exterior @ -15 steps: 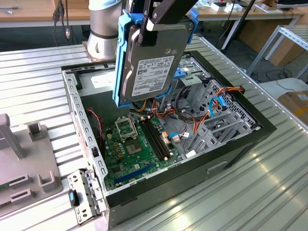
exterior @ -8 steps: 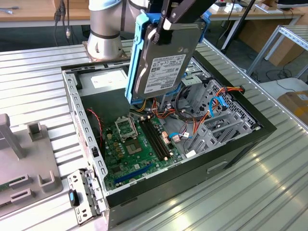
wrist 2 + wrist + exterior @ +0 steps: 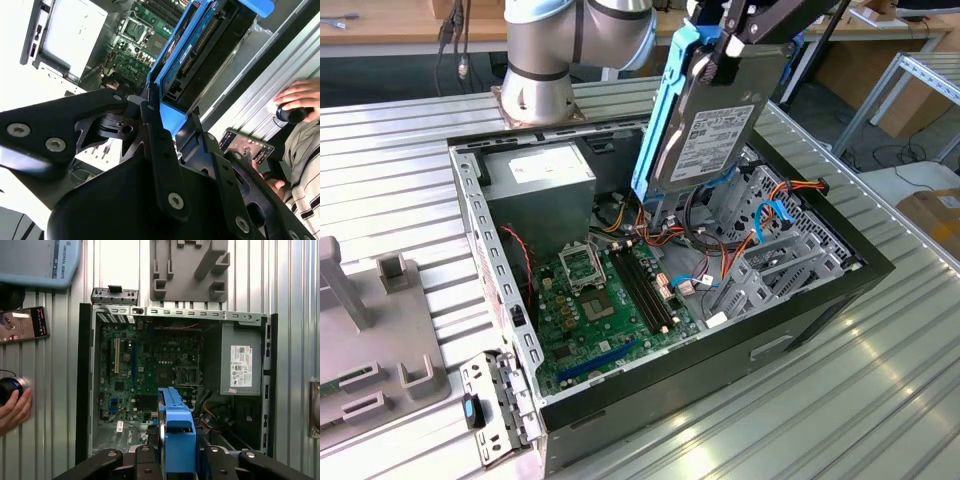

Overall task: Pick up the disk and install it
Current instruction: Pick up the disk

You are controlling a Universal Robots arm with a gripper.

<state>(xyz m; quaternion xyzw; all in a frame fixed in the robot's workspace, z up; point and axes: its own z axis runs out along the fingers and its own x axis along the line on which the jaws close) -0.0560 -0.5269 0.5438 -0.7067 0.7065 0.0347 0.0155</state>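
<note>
A: Where is the flat silver-grey metal disk (image 3: pixel 715 125) with blue plastic rails?
B: Off the table; the black fingers (image 3: pixel 157 150) are clenched on it, upright above the open black computer case (image 3: pixel 790 335), near the grey metal drive cage (image 3: pixel 775 255).
A: Installed?
B: No; pick-up looks done; seating remains.

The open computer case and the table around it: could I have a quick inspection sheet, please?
Surface: ribbed silver metal table.
Job's things: silver-grey rectangular hard drive with blue plastic rails, tilted over the open black computer case.
Clutter: grey moulded fixture block beside the case.
Tool: black tool shut on the drive.
Cables: orange, red and blue wires inside the case.
Surroundings: a person's hand on a dark round knob.
</note>
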